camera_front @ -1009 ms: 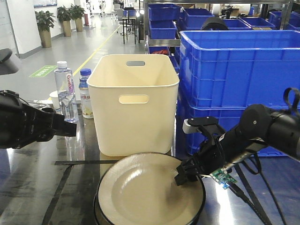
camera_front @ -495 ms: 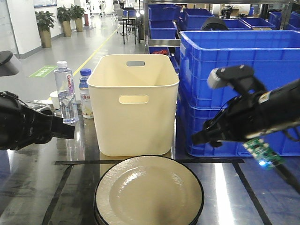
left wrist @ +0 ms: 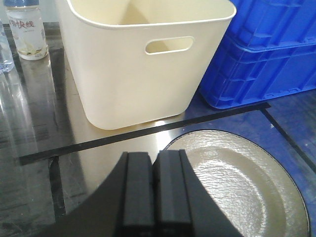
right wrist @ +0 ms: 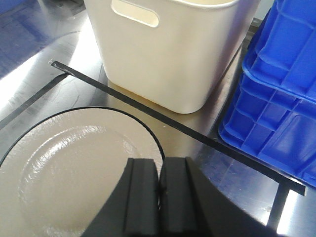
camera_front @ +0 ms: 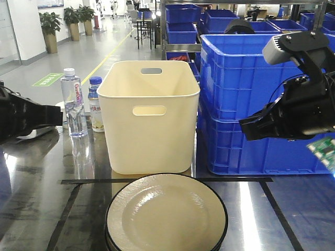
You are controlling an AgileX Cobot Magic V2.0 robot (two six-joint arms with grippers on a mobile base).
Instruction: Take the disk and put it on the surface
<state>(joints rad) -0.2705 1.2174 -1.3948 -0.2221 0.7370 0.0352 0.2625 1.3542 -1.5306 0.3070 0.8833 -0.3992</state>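
Observation:
The disk (camera_front: 166, 214) is a beige plate with a black rim, on top of a short stack at the front of the surface (camera_front: 31, 183), a glossy dark grey tabletop. My right gripper (camera_front: 247, 128) hangs well above and to the right of the plate, shut and empty. In the right wrist view its shut fingertips (right wrist: 160, 163) line up over the plate (right wrist: 74, 168) at its right rim. My left gripper (camera_front: 58, 115) is far left, also shut and empty. In the left wrist view its shut fingertips line up over the plate's left rim.
A tall cream bin (camera_front: 149, 115) stands just behind the plates. Stacked blue crates (camera_front: 251, 78) fill the right rear. Two water bottles (camera_front: 73, 102) stand at the left rear. A black tape line (camera_front: 89, 181) runs across the table between bin and plates.
My right gripper lifted from the plate's right rim and moved up and to the right. My left gripper rose a little and turned slightly. The top plate, tilted in my right gripper before, now lies flat on the stack.

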